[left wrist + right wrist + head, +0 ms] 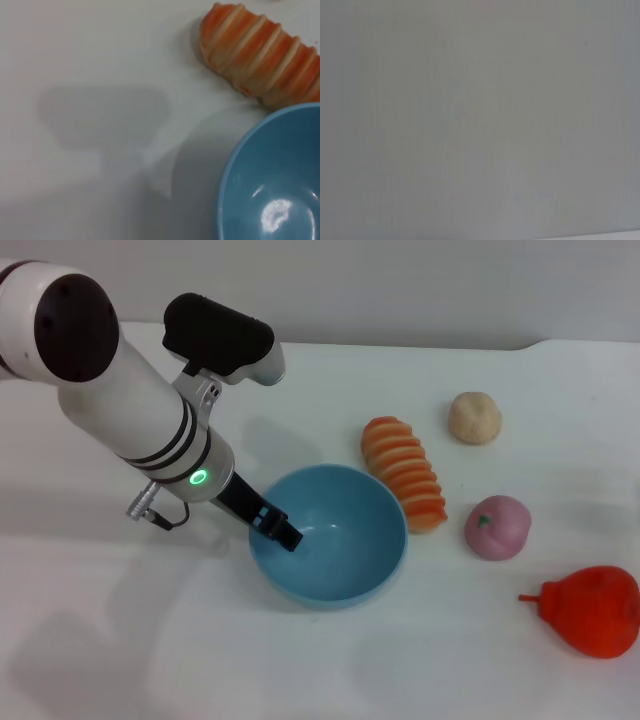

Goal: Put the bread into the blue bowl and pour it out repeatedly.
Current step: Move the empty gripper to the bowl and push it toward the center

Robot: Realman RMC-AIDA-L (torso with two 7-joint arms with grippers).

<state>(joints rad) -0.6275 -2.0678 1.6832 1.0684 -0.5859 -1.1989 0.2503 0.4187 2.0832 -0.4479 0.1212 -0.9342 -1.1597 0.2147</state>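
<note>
The bread lies on the table, outside the bowl and touching or just beside its rim at about 2 o'clock. The bowl is empty; the left wrist view shows only a bare blue hollow with the loaf past its edge. The left pincer sits at the bowl's rim at 9 o'clock, its dark tip reaching over the edge; whether it grips the rim or stands apart I cannot tell. The right pincer is out of view. This looks like the point just before the bowl is gripped, so next the left pincer needs to close on its rim. A bun, pink fruit and red fruit lie further out, between 1 and 4 o'clock.
</note>
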